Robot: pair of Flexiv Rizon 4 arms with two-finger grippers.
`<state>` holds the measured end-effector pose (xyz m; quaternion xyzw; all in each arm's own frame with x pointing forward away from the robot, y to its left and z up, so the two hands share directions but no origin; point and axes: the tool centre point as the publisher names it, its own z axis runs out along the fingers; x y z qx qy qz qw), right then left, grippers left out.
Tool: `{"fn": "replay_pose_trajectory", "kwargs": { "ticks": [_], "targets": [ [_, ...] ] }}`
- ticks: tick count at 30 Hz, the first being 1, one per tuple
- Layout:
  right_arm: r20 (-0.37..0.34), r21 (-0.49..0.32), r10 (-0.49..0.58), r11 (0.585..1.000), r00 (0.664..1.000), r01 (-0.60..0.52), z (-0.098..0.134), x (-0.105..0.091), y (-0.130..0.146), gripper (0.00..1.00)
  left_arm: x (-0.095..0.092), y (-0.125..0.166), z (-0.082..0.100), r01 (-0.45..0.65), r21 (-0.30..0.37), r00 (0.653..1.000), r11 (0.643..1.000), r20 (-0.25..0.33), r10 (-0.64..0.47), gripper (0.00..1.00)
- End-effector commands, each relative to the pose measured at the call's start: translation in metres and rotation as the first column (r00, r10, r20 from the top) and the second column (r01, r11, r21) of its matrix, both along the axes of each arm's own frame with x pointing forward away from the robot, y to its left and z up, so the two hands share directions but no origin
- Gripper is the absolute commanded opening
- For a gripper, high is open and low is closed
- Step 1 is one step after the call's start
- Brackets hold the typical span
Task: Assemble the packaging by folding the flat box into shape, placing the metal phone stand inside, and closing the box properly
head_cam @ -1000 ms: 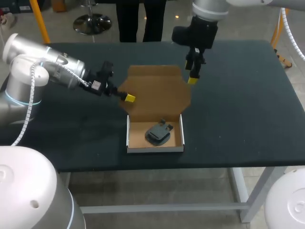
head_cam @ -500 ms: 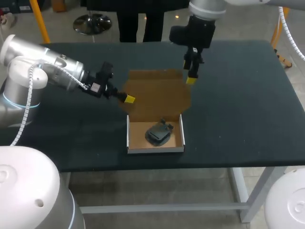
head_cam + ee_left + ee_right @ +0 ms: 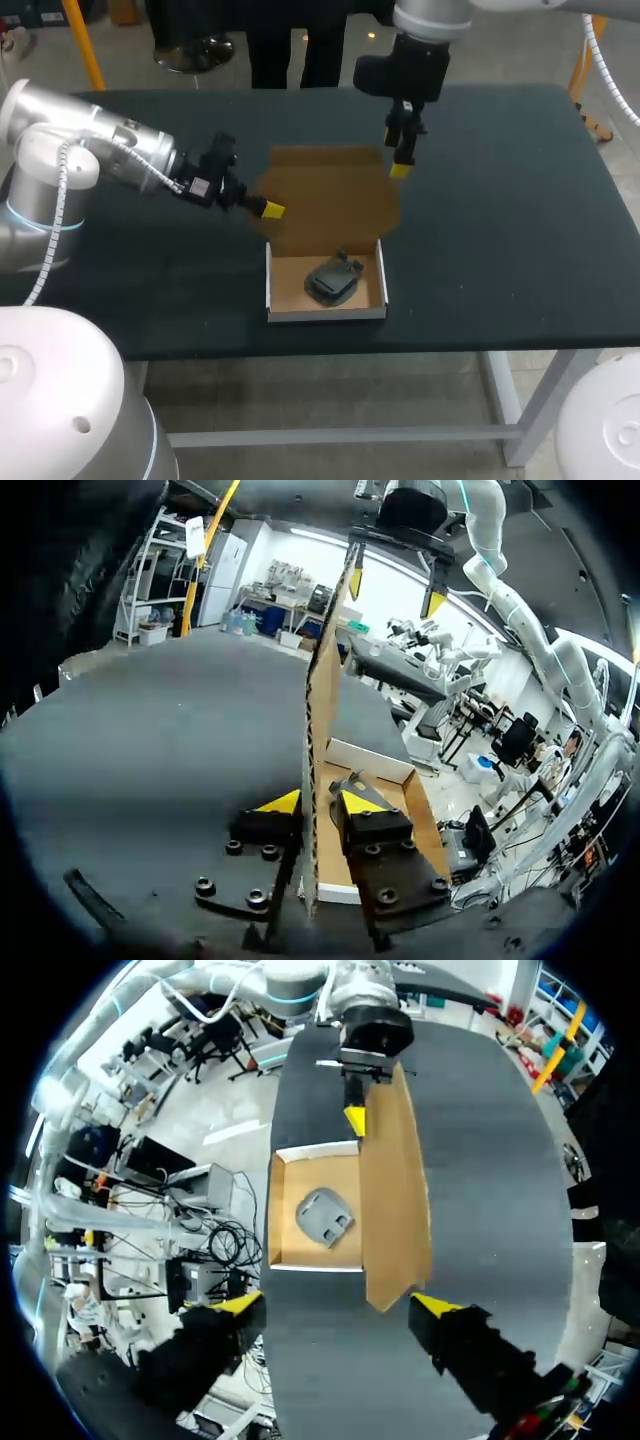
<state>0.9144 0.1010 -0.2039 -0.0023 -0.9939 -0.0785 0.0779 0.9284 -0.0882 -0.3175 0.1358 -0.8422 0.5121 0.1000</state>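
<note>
**Open box on the dark table [image 3: 500, 220], seen from above and behind the robot.** The box base [image 3: 325, 313], white outside and brown inside, sits near the table's middle, a little toward its 6 o'clock edge. The phone stand [image 3: 332, 281], a dark grey metal piece, lies inside the base, nearer its 3 o'clock wall. The lid [image 3: 330, 195], a brown cardboard panel, rises from the base's 12 o'clock wall and stands steeply, leaving the box open.

The left gripper [image 3: 270, 208] comes in from 9 o'clock and straddles the lid's 9 o'clock edge. In its own wrist view the panel runs edge-on between the fingers [image 3: 283, 803]. One finger lies against the outer face and the other stands slightly off the inner face, so the tool is released, not clamped.

The right gripper [image 3: 400, 166] hangs at the lid's 1 o'clock corner, pointing down. Its wrist view shows its fingertips [image 3: 240, 1305] spread wide, with that corner of the lid between them and neither one visibly touching it. This tool is released as well. The base, with the stand in it, lies ahead of this gripper, beside the lid.
</note>
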Motion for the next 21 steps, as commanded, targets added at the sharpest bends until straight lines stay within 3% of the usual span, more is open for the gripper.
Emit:
{"fn": "replay_pose_trajectory", "kwargs": {
  "ticks": [1, 6, 8, 21],
  "targets": [
    [-0.007, -0.009, -0.002, 1.000, 1.000, 0.002, 0.001, 0.000, 0.001, 1.00, 0.000, -0.001, 0.000, 0.001, -0.008, 1.000, 1.000, 0.006, -0.001, 0.25],
    [-0.010, -0.013, -0.006, 1.000, 1.000, 0.006, 0.001, 0.000, 0.001, 1.00, 0.000, -0.002, -0.001, 0.004, -0.016, 1.000, 1.000, 0.015, -0.004, 0.13],
    [-0.011, -0.014, -0.007, 1.000, 1.000, 0.007, 0.001, 0.000, 0.001, 1.00, 0.000, -0.003, -0.001, 0.006, -0.019, 1.000, 1.000, 0.020, -0.005, 0.00],
    [-0.017, -0.018, -0.008, 1.000, 1.000, 0.008, 0.003, -0.001, 0.004, 1.00, -0.010, 0.001, -0.001, 0.049, -0.011, 0.992, 0.999, 0.113, -0.048, 0.00]
  ]
}}
